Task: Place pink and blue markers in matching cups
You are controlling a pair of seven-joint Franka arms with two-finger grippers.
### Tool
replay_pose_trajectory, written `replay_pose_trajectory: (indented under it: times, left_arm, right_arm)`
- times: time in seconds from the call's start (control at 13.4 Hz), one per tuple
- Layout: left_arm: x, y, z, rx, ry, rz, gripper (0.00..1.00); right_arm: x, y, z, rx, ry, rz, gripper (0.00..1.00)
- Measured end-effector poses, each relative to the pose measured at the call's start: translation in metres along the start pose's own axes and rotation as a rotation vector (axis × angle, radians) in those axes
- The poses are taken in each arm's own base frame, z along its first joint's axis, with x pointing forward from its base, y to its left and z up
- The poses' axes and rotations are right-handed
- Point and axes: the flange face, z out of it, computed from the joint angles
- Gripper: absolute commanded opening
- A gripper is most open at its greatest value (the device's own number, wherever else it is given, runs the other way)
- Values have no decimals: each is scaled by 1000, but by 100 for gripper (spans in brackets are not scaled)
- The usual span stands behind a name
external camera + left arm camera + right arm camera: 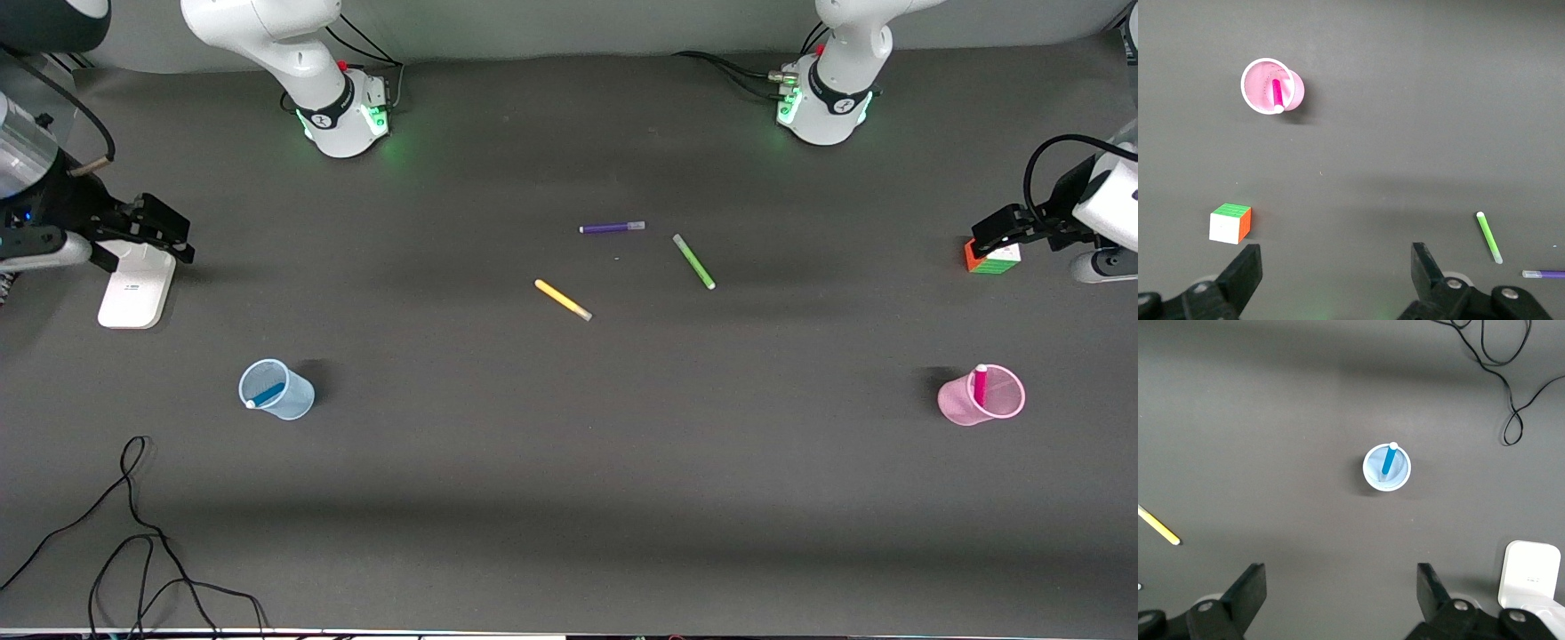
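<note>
The blue marker (266, 393) stands inside the pale blue cup (293, 398) toward the right arm's end of the table; both show in the right wrist view, marker (1388, 461) in cup (1401, 478). The pink marker (980, 385) stands inside the pale pink cup (956, 404) toward the left arm's end; both show in the left wrist view, marker (1277, 94) in cup (1296, 91). My right gripper (156, 229) is open and empty, raised at the table's edge. My left gripper (994, 233) is open and empty, raised over a colour cube.
A purple marker (612, 228), a green marker (693, 261) and a yellow marker (562, 300) lie mid-table. A colour cube (994, 259) sits under the left gripper. A white block (135, 286) lies by the right gripper. A black cable (133, 542) loops at the near corner.
</note>
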Motion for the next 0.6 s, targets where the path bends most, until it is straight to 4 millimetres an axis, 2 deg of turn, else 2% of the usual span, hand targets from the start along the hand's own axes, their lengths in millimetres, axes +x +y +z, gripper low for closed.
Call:
replay_pose_trajectory:
  times: [0.3,0.6]
  left_arm:
    - [1,0,-5,-1,11,0,99]
    - [-1,0,-10,-1,-7,0,99]
  right_arm:
    - [13,2,25,-8,-45,7,100]
    - [15,1,26,-5,-46,7,100]
